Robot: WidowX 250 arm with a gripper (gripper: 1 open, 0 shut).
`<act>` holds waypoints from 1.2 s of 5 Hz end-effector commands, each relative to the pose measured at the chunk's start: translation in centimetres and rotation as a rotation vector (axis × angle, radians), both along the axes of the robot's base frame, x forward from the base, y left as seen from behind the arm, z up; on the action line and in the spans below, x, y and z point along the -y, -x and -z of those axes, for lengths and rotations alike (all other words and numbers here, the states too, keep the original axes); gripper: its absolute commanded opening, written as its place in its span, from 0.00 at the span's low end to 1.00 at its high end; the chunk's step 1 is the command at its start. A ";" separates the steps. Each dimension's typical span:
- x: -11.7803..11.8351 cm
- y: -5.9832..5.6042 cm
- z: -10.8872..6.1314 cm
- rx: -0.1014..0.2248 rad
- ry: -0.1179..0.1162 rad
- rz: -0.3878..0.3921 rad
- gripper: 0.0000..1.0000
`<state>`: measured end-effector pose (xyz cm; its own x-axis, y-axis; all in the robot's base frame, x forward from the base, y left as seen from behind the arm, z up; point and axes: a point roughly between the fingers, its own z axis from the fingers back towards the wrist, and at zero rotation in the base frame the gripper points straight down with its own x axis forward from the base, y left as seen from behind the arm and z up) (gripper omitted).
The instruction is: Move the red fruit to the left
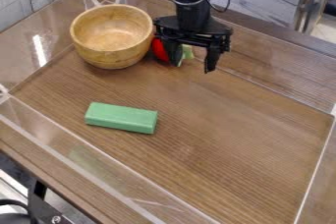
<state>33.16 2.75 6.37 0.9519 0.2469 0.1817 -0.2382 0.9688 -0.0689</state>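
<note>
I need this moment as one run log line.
claw: at red fruit | fruit: beside wooden bowl | grip: unclear

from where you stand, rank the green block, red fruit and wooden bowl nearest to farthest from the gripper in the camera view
1. red fruit, right at the gripper, on its image-left side
2. wooden bowl, further image-left
3. green block, toward the image bottom

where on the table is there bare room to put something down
Bare wood runs right of the green block to the table's right edge, and between that block and the wooden bowl. It's crowded at the bowl's right, where the red fruit and gripper sit.
</note>
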 end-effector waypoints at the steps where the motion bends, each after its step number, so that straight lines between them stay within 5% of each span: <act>1: -0.6 -1.1 -1.8 0.058 -0.007 -0.014 1.00; 6: -0.8 1.3 -1.7 -0.005 -0.007 -0.032 1.00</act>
<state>31.31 3.18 5.69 0.9578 0.2685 0.1028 -0.2646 0.9631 -0.0495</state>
